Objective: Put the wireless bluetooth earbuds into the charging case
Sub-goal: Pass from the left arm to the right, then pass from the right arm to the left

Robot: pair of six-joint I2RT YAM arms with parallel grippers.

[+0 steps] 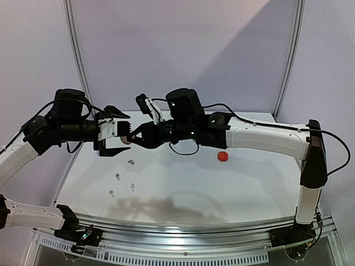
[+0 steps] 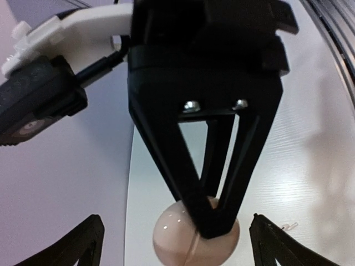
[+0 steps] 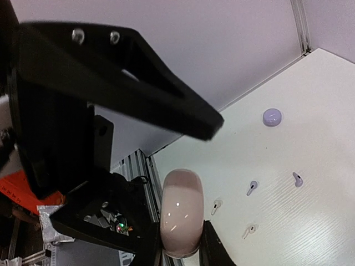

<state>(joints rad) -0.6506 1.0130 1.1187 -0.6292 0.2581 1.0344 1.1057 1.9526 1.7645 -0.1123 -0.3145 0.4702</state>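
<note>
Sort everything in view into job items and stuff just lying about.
Job: pale round case, gripped in the right end effector; four loose earbuds on the table.
Lying about: red round case; lilac round case, both untouched for now.

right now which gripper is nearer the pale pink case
Right: the right gripper is shut on the pale pink case; the left gripper faces it open, not touching.
</note>
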